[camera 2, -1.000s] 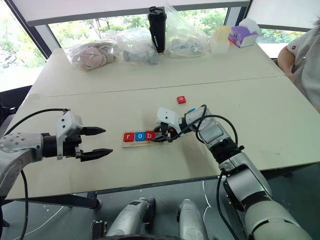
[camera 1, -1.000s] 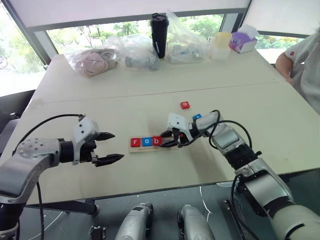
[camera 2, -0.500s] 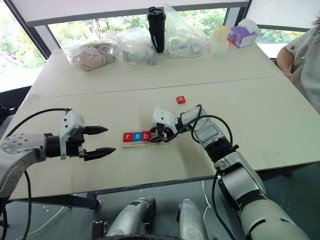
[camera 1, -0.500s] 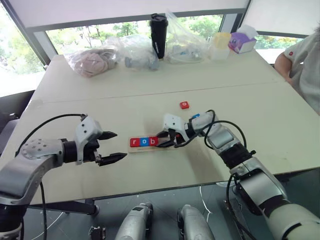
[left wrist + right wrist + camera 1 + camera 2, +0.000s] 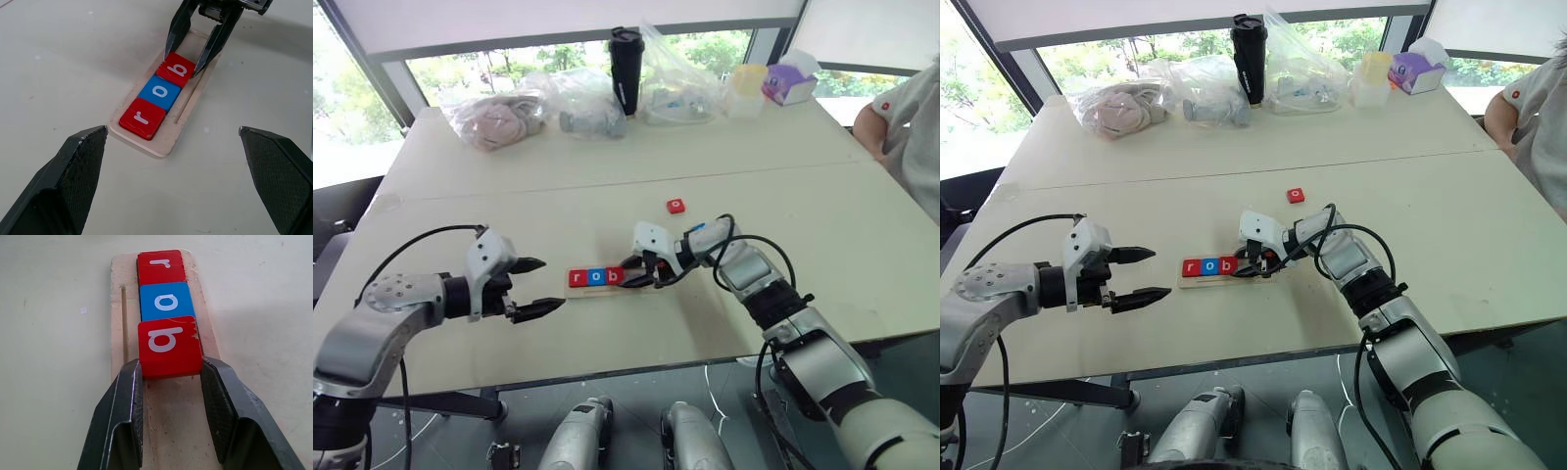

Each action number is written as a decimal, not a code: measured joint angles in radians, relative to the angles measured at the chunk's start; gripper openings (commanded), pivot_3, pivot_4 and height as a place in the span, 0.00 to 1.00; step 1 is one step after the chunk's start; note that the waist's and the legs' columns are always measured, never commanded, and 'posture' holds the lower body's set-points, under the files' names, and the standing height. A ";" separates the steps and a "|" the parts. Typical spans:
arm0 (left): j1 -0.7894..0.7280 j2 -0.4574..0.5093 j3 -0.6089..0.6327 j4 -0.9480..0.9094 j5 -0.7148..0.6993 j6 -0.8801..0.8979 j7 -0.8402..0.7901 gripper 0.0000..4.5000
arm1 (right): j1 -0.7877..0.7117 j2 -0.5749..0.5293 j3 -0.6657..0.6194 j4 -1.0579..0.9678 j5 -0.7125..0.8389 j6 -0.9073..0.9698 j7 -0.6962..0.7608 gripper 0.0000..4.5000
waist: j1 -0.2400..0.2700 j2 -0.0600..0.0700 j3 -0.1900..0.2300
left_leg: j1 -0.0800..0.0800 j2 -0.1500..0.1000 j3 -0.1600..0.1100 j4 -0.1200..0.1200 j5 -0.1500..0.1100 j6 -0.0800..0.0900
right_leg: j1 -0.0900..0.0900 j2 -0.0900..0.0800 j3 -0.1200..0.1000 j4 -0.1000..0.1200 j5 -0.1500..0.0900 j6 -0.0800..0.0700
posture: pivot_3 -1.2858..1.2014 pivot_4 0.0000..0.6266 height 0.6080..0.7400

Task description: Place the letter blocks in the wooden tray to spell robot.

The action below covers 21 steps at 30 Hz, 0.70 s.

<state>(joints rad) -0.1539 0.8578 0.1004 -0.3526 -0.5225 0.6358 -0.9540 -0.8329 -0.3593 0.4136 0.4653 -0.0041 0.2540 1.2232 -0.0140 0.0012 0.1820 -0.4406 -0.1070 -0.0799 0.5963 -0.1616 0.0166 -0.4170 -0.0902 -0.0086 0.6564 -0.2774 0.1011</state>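
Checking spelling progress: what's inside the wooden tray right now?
The wooden tray holds red r, blue o and red b, which the right hand grips. The remaining tray is partly hidden behind that hand.

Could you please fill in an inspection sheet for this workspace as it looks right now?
Surface: pale table, two tops butted with a seam.
Job's things: tray holds red r, blue o, red b in a row; another red tile lies loose on the table beyond the tray.
Clutter: at the far edge, plastic bags, black tumbler, yellow-lidded tub, tissue box.
Grippers: left gripper open, off the tray; right gripper shut on b.
Cables: black cables looped along both arms.
Surroundings: windows with greenery; a person's arm at the table's right.
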 measured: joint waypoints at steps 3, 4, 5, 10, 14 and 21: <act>-0.005 -0.005 -0.001 0.002 0.004 -0.013 -0.001 1.00 | 0.000 0.001 0.000 0.000 0.001 0.003 0.001 0.82 | -0.001 0.000 0.000 | 0.000 0.000 0.000 0.000 0.000 0.000 | 0.000 0.000 0.000 0.000 0.000 0.000 | 0.52 0.24 1.00; -0.006 -0.006 -0.001 0.002 0.004 -0.014 -0.001 1.00 | 0.000 0.001 0.000 0.000 0.002 0.004 0.000 0.89 | -0.001 0.000 0.000 | 0.000 0.000 0.000 0.000 0.000 0.000 | 0.000 0.000 0.000 0.000 0.000 0.000 | 0.52 0.24 1.00; -0.006 -0.006 -0.002 0.004 0.006 -0.016 -0.002 1.00 | 0.000 0.002 -0.007 -0.002 0.010 0.017 -0.001 0.89 | -0.001 0.000 0.000 | 0.000 0.000 0.000 0.000 0.000 0.000 | 0.000 0.000 0.000 0.000 0.000 0.000 | 0.52 0.24 1.00; -0.006 -0.006 -0.002 0.011 0.012 -0.017 -0.003 1.00 | 0.000 0.001 -0.088 -0.102 0.067 0.105 -0.026 0.89 | 0.000 0.000 0.000 | -0.001 0.000 0.000 0.000 0.000 0.000 | -0.001 0.000 0.000 0.000 0.000 0.000 | 0.52 0.24 1.00; -0.002 -0.016 -0.001 0.005 0.005 -0.014 0.000 1.00 | 0.002 -0.018 -0.254 -0.261 0.198 0.249 -0.091 0.89 | 0.005 0.000 0.000 | -0.002 0.000 0.000 0.000 0.000 0.000 | -0.002 0.000 0.000 0.000 0.000 0.000 | 0.52 0.24 1.00; -0.028 -0.035 0.003 -0.012 -0.052 0.013 0.001 1.00 | 0.127 -0.165 -0.416 -0.356 0.260 0.330 -0.216 0.89 | 0.006 -0.001 0.000 | -0.002 0.000 0.000 0.000 0.000 0.000 | 0.001 -0.001 0.001 -0.001 0.000 0.000 | 0.52 0.24 1.00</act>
<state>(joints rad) -0.1824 0.8226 0.1035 -0.3642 -0.5740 0.6489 -0.9530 -0.7060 -0.5239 -0.0023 0.1098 0.2559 0.5843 1.0076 -0.0084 0.0006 0.1816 -0.4421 -0.1071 -0.0797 0.5961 -0.1616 0.0167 -0.4165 -0.0912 -0.0081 0.6558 -0.2775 0.1007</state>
